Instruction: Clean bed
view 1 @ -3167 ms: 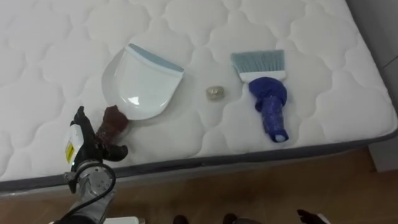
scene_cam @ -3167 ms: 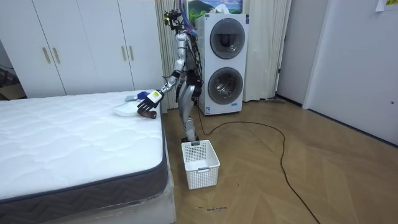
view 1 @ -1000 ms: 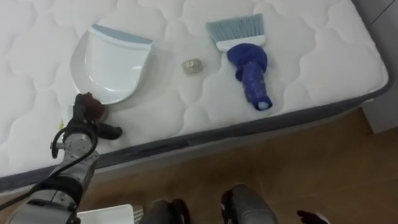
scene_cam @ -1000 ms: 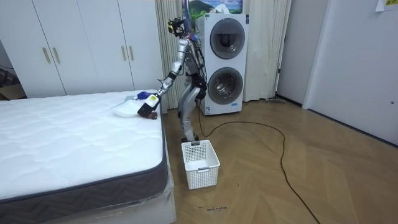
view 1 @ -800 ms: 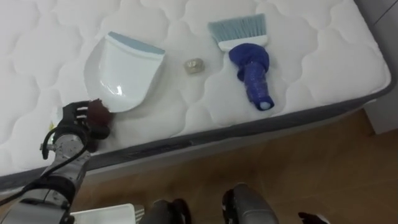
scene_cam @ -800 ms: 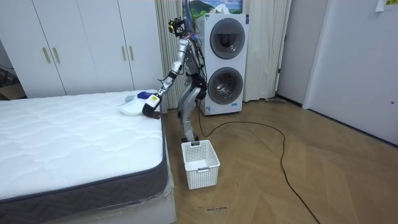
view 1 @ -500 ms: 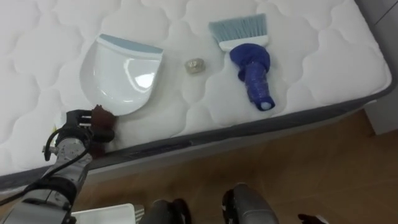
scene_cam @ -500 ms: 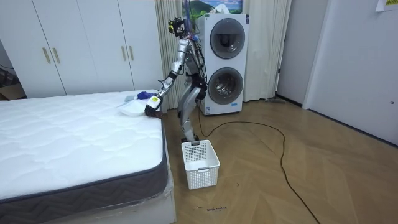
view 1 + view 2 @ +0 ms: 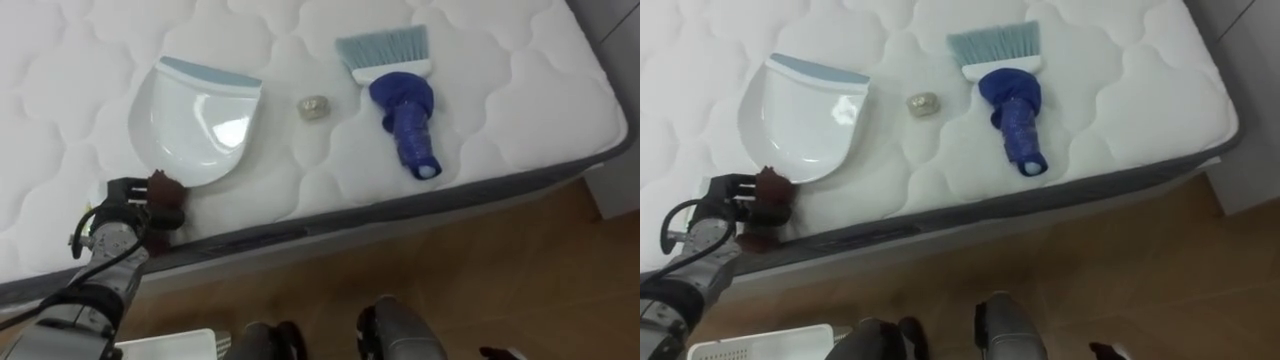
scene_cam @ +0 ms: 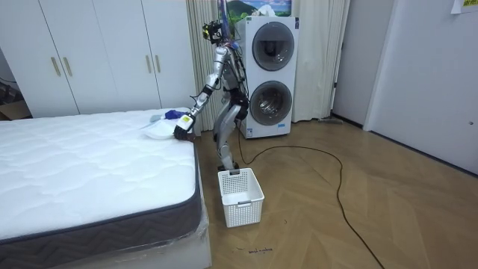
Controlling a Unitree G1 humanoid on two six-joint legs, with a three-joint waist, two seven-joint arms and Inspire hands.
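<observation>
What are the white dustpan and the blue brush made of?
The white dustpan with a pale blue lip looks like smooth glossy plastic: light glints off its tray. The blue hand brush seems wrapped in soft material, judging by its wrinkled, uneven blue handle, with fine pale bristles, probably synthetic.

glossy plastic dustpan (image 9: pixel 195 120), quilted mattress (image 9: pixel 500 90)

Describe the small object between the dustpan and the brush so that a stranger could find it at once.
On the white quilted mattress, look between the white plastic dustpan and the blue hand brush. There lies a small crumpled beige-grey scrap. It is by far the smallest thing there and has no handle.
</observation>
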